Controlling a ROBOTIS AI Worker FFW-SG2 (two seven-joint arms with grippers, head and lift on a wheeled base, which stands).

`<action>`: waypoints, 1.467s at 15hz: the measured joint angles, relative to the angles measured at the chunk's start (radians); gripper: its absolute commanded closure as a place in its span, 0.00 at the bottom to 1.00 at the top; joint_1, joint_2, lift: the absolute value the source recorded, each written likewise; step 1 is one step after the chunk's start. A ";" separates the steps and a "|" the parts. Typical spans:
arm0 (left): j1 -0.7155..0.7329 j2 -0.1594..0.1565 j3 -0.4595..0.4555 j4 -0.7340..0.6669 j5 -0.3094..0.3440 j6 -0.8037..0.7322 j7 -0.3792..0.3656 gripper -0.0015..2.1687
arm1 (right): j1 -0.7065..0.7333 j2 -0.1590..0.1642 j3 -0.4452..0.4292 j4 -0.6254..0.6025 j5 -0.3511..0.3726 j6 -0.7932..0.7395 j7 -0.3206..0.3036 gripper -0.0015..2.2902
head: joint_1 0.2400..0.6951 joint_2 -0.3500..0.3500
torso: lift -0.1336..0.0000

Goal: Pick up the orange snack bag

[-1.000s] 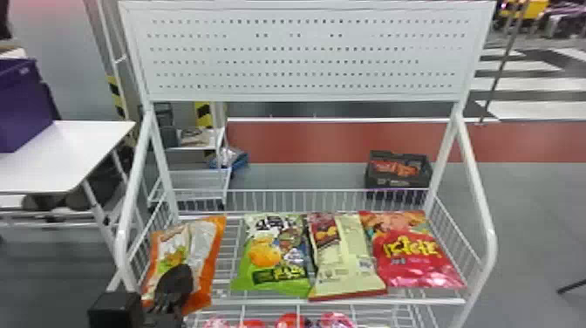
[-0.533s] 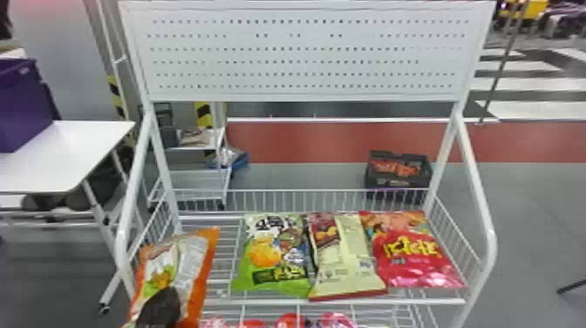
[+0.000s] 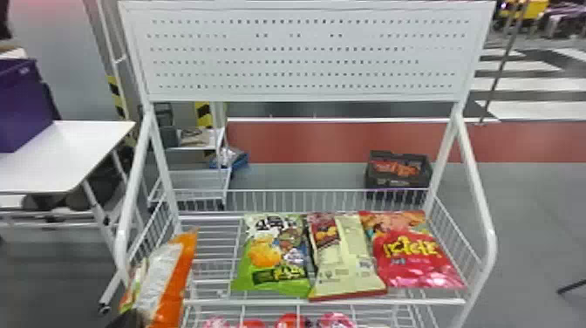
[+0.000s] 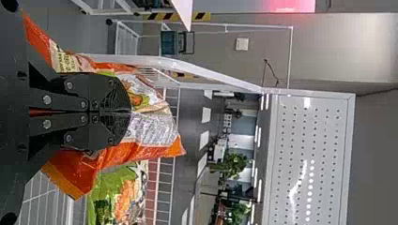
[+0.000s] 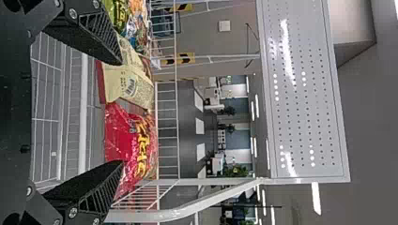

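Orange snack bag (image 3: 174,279): shifted leftward and toward the robot since the earliest head view, tipped from lying on the rack to standing more on edge; the three neighbouring bags, unchanged in place.

Far left, white table (image 3: 83,152), purple box (image 3: 22,104) on it; next, the rack's left post (image 3: 133,183), the orange bag just beside or overlapping its lower part in the head view, touching or not cannot be told.

Left gripper (image 4: 130,111): fingers pinched together on the orange bag, which spreads to both sides of them and beyond their tips; the left arm is the nearer and the one to carry on; long axis of the bag steep in the head view, running from lower left to upper right, its upper orange corner pointing up and away from the robot; the next move, by judgement, calls for drawing it back clear of post and front rail (image 3: 322,302), a snag there being the likely fault.

Rightward on the wire shelf: green bag (image 3: 274,261); cream bag (image 3: 349,270), against the green one; red bag (image 3: 414,257), at the right end; right gripper (image 5: 123,111), fingers spread apart with nothing between them, before the cream and red bags.
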 measured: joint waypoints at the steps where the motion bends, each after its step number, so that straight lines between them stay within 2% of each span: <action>1: 0.021 -0.001 0.001 0.000 0.000 -0.032 -0.003 0.63 | -0.001 0.000 0.000 0.000 0.000 0.000 0.000 0.06 | 0.57 0.50 | 1.00; 10: 0.115 -0.009 0.005 0.017 -0.017 -0.165 -0.014 0.63 | -0.004 0.003 0.003 0.000 0.000 0.001 0.000 0.06 | 0.57 0.50 | 1.00; 22: 0.119 -0.013 0.007 0.028 -0.018 -0.187 -0.015 0.63 | 0.002 0.003 0.003 -0.002 0.002 -0.002 0.000 0.06 | 0.57 0.50 | 1.00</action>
